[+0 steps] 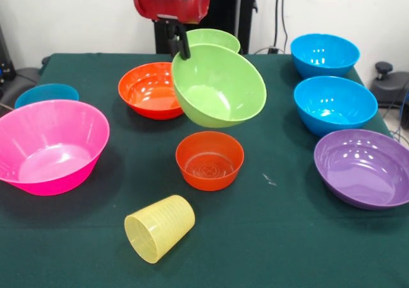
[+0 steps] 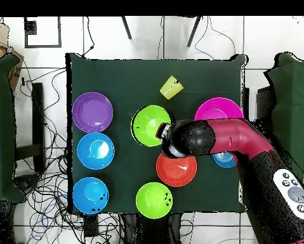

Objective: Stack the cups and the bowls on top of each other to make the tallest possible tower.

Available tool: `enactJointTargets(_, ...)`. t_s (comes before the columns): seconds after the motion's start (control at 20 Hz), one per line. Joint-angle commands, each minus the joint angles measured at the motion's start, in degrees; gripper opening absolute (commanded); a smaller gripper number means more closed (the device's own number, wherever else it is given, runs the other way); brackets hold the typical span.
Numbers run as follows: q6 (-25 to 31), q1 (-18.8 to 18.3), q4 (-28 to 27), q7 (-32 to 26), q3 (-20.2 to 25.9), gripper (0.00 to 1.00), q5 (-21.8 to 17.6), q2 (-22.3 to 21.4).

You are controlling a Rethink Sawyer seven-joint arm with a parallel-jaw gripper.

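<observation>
**Lime green bowl held tilted in the air, no stack on the bench**

Front view: the end effector (image 1: 179, 45) comes down from the top centre and is clamped on the rim of a lime green bowl (image 1: 219, 87), which hangs tilted above the bench (image 1: 287, 237) with its opening turned toward the camera. Directly below it stands a small orange bowl (image 1: 209, 160), upright and apart from it. A larger orange bowl (image 1: 148, 90) sits to the left of the held bowl, and a second lime green bowl (image 1: 214, 39) shows behind it at the top. The large pink bowl (image 1: 50, 147) rests at the left edge, with a blue bowl (image 1: 46, 94) behind it. Two more blue bowls (image 1: 324, 54) (image 1: 335, 105) stand at the upper right, and the purple bowl (image 1: 362, 168) lies at the right edge. The pale-yellow tumbler (image 1: 160, 228) lies on its side at lower centre, mouth toward the lower left. No writing can be read on any item.

Overhead view: the red and black arm (image 2: 233, 138) reaches in from the right. The held green bowl (image 2: 150, 125) is at the centre, the tumbler (image 2: 171, 87) above it, the purple bowl (image 2: 92, 112) at the left, and the pink bowl (image 2: 216, 108) is partly covered by the arm. The end effector itself is hidden under the arm.
</observation>
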Motion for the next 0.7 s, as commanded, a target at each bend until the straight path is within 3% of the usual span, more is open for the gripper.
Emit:
enactJointTargets(0.05, -5.38, 0.78, 0.82, -11.90, 2.61, 0.00, -4.84, 3.71)
enactJointTargets(0.35, -7.68, 0.32, -0.16, -11.63, 2.52, 0.00, -6.13, 6.50)
enactJointTargets(0.55, -9.06, -0.99, 2.04, -10.84, 3.58, 0.00, -5.81, 5.19)
enactJointTargets(0.7, -6.59, -1.19, 1.54, -11.48, 4.30, 0.00, -4.87, 3.92)
